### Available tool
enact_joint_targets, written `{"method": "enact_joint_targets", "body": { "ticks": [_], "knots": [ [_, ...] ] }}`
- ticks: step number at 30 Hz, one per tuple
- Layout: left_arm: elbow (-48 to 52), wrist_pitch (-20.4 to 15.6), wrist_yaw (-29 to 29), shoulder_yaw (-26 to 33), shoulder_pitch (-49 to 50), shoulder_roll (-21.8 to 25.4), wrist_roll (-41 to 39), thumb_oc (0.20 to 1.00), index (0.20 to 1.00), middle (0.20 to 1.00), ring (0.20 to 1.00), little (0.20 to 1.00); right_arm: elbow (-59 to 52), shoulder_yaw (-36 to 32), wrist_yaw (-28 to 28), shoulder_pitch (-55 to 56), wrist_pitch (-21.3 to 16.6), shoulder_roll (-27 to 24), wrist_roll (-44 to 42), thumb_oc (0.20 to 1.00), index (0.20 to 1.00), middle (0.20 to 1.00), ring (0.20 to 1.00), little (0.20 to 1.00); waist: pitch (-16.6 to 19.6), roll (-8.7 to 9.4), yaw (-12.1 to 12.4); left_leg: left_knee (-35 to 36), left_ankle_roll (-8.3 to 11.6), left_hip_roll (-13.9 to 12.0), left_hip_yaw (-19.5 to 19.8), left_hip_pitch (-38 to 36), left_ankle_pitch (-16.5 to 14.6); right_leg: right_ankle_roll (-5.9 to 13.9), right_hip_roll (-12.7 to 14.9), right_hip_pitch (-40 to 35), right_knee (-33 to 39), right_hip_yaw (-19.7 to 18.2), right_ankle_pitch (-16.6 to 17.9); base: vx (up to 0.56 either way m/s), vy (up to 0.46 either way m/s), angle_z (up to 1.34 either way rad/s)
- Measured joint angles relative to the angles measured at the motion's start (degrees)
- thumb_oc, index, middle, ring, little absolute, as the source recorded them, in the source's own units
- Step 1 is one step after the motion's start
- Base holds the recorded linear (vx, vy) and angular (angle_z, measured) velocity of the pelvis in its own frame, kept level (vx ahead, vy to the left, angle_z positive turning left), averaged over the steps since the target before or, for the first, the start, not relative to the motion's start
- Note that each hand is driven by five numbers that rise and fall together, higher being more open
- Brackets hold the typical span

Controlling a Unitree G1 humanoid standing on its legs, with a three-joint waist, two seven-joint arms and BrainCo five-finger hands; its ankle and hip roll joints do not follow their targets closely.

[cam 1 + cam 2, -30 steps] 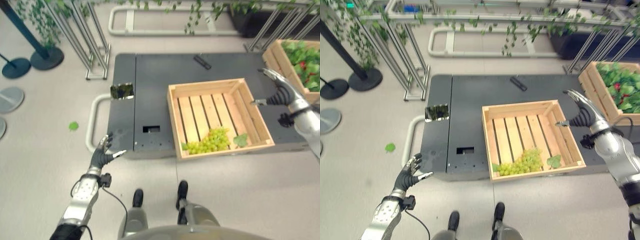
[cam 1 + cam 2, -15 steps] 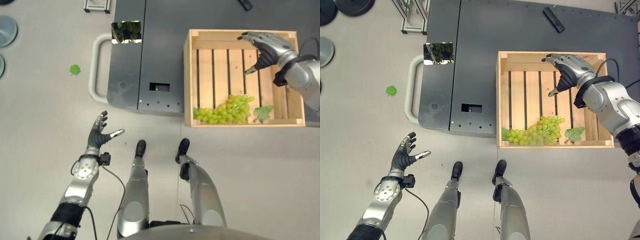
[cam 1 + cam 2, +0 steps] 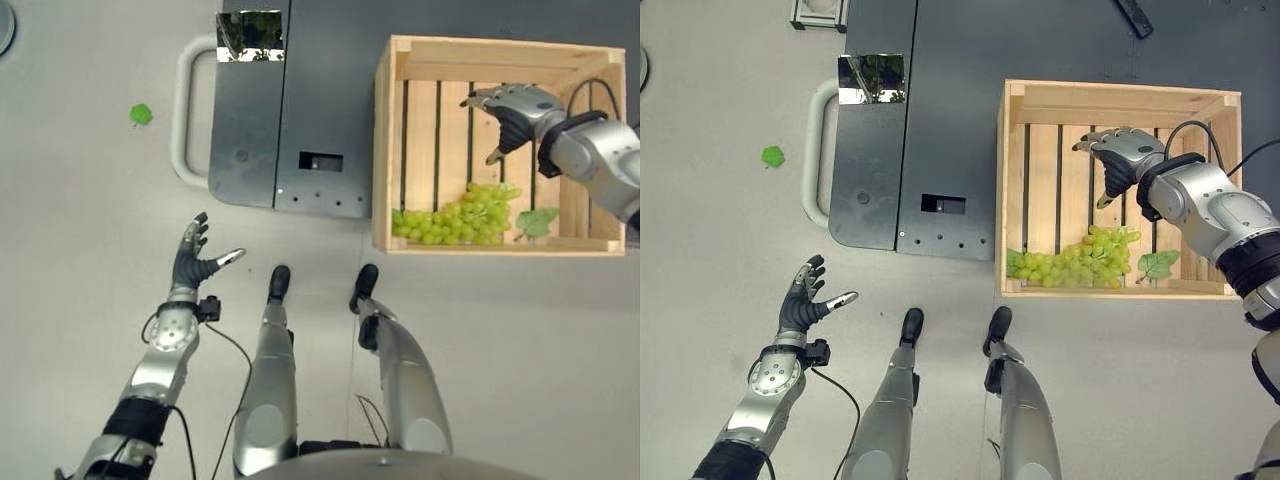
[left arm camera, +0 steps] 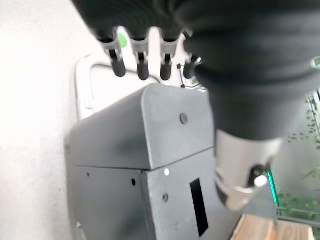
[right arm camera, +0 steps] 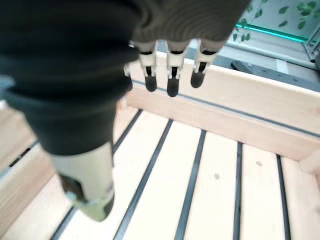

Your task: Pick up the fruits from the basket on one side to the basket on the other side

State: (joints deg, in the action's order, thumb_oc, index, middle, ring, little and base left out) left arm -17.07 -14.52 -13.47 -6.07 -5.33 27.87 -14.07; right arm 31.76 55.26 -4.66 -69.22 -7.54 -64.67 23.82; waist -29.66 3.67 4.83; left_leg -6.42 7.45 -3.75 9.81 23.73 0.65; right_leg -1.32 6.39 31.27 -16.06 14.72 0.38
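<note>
**Right hand above the crate, grapes not yet taken**

Left eye view: a pale wooden slatted crate (image 3: 385,150) stands on a dark grey metal platform (image 3: 320,100). Inside it, against the near wall, lies a long bunch of green grapes (image 3: 455,212) with one green leaf (image 3: 537,221) beside it. The right hand (image 3: 512,108) hangs over the middle of the crate, just beyond the bunch and apart from it. The left hand (image 3: 197,262) is over the light floor, near the corner of the platform, with fingers spread and nothing in it.

Right eye view: the same scene. A small green leaf (image 3: 773,156) lies on the floor, well apart from the platform. A dark flat bar (image 3: 1136,17) lies on the platform beyond the crate.

Left wrist view: the left fingers (image 4: 141,62) are straight and loose; past them is the platform's corner.

Right wrist view: the right fingers (image 5: 171,76) hang relaxed and hold nothing; under them are bare wooden slats and the crate's far wall.

In my judgement the task is at its beginning: the fruit is still in the crate, no grasp is made, and the carrying is all left to do.
</note>
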Motion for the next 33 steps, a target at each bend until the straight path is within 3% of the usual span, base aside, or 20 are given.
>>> {"method": "enact_joint_targets", "body": {
  "ticks": [8, 19, 33],
  "knots": [
    [0.08, -0.23, -0.08, 0.0, -0.03, 0.43, 2.09, 1.0, 1.0, 1.0, 1.0, 1.0, -2.2, 4.5, -4.5, -0.41, -0.57, -4.05, 0.26, 1.0, 1.0, 1.0, 1.0, 1.0, 0.0, 0.0, 0.04, 0.03, -0.1, 0.48, 0.7, 0.81, 0.57, 0.09, 0.56, 0.44, -0.18, 0.3, -0.17, 0.0, 0.005, 0.05],
    [0.06, -0.4, -0.03, -0.62, -0.57, 0.55, 2.11, 1.0, 1.0, 1.0, 1.0, 1.0, -4.94, 8.56, -8.68, -0.86, -1.45, -4.2, 0.17, 1.0, 1.0, 1.0, 1.0, 1.0, 0.0, 0.0, -0.59, 0.09, -0.06, 0.83, 1.01, 2.54, 0.98, 0.03, 0.86, 2.46, -0.71, 0.22, -0.11, 0.0, 0.002, 0.0],
    [-0.06, -0.52, -0.01, -2.49, -2.25, 0.33, 2.11, 1.0, 1.0, 1.0, 1.0, 1.0, -5.2, 0.62, -12.23, 14.36, -2.04, -0.69, 0.34, 1.0, 1.0, 1.0, 1.0, 1.0, 0.04, -0.12, -0.9, 0.15, 0.04, 0.75, 1.3, 2.05, 1.25, 0.06, 0.83, 2.0, -0.84, 0.37, -0.13, 0.0, -0.002, 0.01]
  ]
}}
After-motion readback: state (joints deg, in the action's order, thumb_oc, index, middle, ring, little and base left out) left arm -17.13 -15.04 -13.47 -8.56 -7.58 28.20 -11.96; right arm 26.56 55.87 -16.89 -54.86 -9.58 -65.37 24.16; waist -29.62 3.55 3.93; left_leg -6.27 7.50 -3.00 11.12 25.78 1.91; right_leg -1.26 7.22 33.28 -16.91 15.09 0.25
